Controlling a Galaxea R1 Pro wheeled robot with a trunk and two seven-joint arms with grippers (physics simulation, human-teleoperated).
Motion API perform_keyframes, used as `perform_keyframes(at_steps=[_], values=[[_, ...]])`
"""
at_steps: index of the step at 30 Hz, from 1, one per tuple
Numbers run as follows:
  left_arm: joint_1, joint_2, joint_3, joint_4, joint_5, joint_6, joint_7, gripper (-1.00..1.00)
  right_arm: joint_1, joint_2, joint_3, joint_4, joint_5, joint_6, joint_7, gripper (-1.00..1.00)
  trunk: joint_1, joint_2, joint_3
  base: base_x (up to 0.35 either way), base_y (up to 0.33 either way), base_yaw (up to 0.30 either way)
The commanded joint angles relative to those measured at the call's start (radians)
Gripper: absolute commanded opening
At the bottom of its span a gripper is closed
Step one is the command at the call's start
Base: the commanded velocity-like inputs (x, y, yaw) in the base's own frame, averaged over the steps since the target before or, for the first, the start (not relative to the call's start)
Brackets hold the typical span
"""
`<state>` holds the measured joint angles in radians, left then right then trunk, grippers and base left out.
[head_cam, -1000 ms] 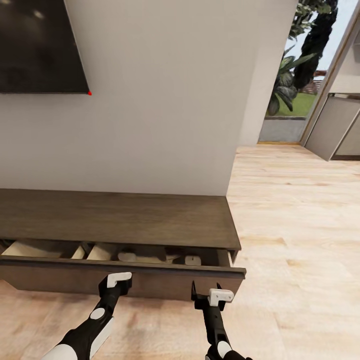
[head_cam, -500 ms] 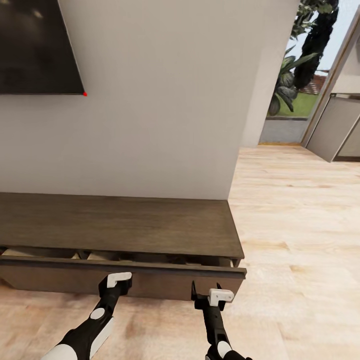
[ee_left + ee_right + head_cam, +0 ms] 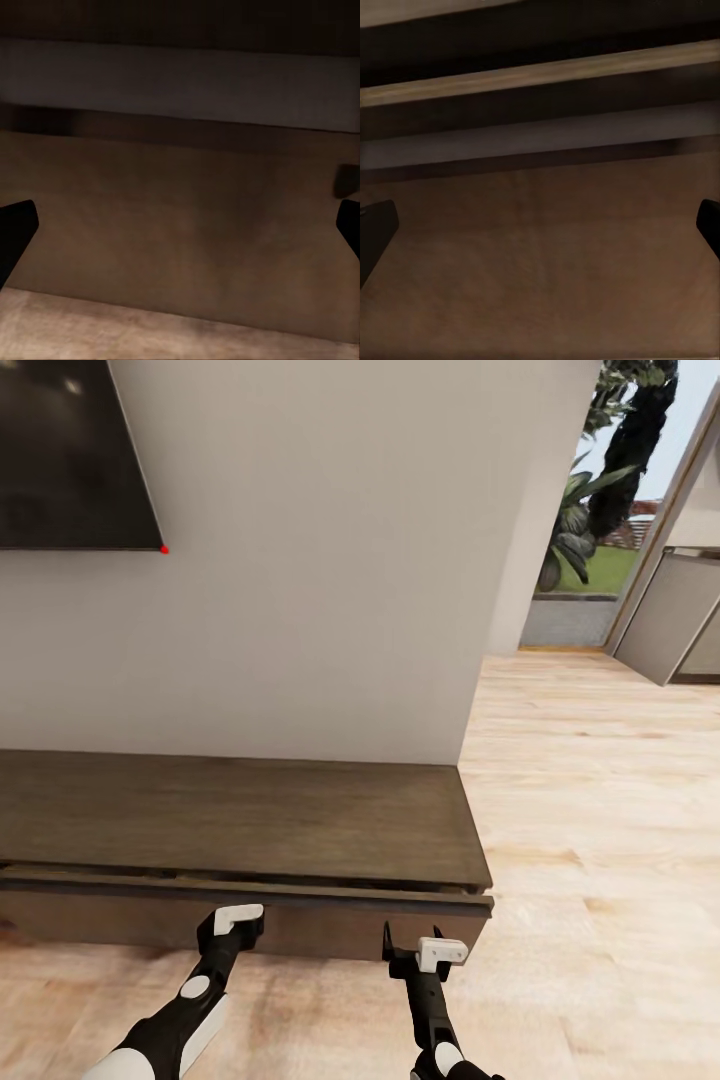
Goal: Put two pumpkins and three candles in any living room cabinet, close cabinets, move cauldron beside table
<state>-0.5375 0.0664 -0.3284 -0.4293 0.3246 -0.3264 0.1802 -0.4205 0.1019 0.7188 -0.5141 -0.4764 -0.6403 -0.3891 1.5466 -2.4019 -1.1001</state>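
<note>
The long dark-brown cabinet (image 3: pixel 240 815) runs along the wall, and its pull-out front (image 3: pixel 320 928) sits almost flush, with only a thin dark slit under the top. My left gripper (image 3: pixel 232 922) and right gripper (image 3: pixel 414 948) are both up against that front, side by side. Each is open with nothing between its fingers. In the left wrist view the brown front (image 3: pixel 180 217) lies close ahead, with the black fingertips (image 3: pixel 15 229) spread to the edges. The right wrist view shows the same front (image 3: pixel 540 262) and wide-set fingertips (image 3: pixel 375 225). Pumpkins, candles, cauldron and table are out of view.
A dark wall-mounted screen (image 3: pixel 70 450) hangs above the cabinet's left part. Pale wood floor (image 3: pixel 600 810) stretches past the cabinet's right end. Far right there is a grey unit (image 3: pixel 670 610) and a glazed opening with plants (image 3: pixel 600 490).
The pull-out front has slid in from well open to nearly shut, hiding the pale inside and the things in it. The view has edged forward with it; both grippers keep their place in the picture.
</note>
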Motion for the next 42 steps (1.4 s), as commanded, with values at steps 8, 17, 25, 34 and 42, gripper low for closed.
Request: perform_keyframes(at_steps=[8, 17, 25, 34, 42], values=[[-0.001, 0.001, -0.008, 0.0, 0.005, -0.003, 0.01, 1.0, -0.001, -0.001, 0.008, 0.0, -0.005, -0.004, -0.008, 1.0, 0.0, 0.0, -0.001, 0.089, 0.0, 0.0], [-0.001, 0.001, -0.007, 0.0, 0.005, -0.003, 0.01, 1.0, -0.001, -0.001, 0.008, 0.0, -0.005, -0.004, -0.008, 1.0, 0.0, 0.0, -0.001, 0.056, 0.016, 0.0], [-0.001, 0.001, -0.008, 0.0, 0.005, -0.003, 0.011, 1.0, -0.001, -0.001, 0.008, 0.0, -0.005, -0.004, -0.008, 1.0, 0.0, 0.0, -0.001, 0.035, 0.011, 0.0], [-0.001, 0.001, -0.008, 0.0, 0.005, -0.003, 0.011, 1.0, -0.001, -0.001, 0.008, 0.0, -0.006, -0.002, -0.007, 1.0, 0.0, 0.0, -0.001, -0.185, 0.0, 0.0], [-0.001, 0.002, -0.007, -0.002, 0.006, -0.002, 0.008, 1.0, -0.001, -0.001, 0.007, 0.0, -0.037, 0.015, -0.001, 1.0, 0.0, 0.0, -0.001, -0.33, 0.0, 0.0]])
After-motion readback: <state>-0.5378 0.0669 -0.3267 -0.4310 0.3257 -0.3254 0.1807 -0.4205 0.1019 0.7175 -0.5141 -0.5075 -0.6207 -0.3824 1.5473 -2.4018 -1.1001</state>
